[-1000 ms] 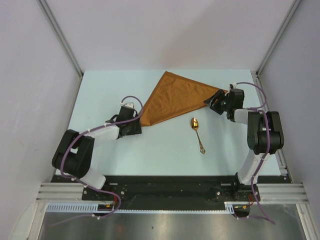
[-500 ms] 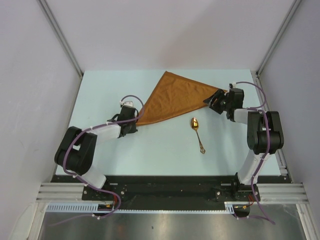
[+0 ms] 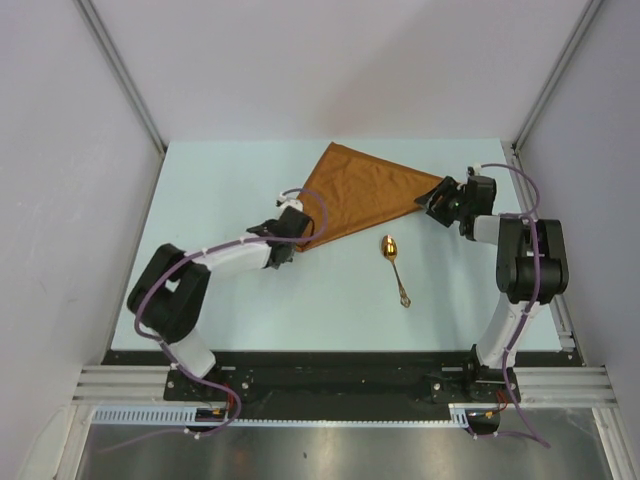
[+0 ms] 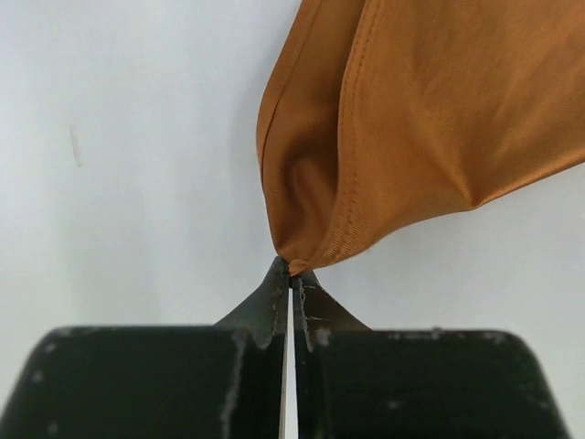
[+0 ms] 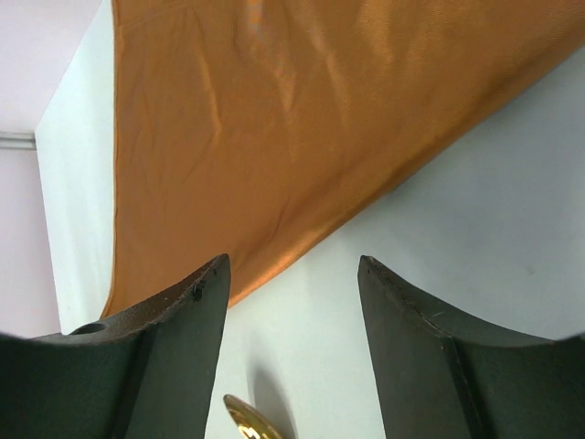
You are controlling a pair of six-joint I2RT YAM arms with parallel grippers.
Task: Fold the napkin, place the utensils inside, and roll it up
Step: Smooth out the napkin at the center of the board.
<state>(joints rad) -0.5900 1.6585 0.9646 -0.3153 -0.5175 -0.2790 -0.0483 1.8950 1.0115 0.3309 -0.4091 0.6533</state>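
Observation:
The rust-orange napkin [image 3: 362, 192] lies folded into a triangle at the back of the table. My left gripper [image 3: 300, 238] is shut on its near-left corner, and the left wrist view shows the cloth [image 4: 411, 119] bunched up from the pinched tip at the gripper [image 4: 291, 272]. My right gripper [image 3: 437, 200] stands open just off the napkin's right corner, holding nothing. In the right wrist view the napkin's edge [image 5: 274, 128] runs just beyond the gripper [image 5: 292, 265]. The gold spoon [image 3: 393, 266] lies on the table in front of the napkin, bowl away from me, and its bowl rim [image 5: 245, 421] shows low in the right wrist view.
The pale blue table [image 3: 230, 180] is walled by grey panels left, right and behind. A metal rail [image 3: 340, 385] carrying both arm bases runs along its near edge.
My left gripper has shut on the napkin's near-left corner and lifted it slightly, bunching the cloth. The right gripper has shifted slightly and stays open.

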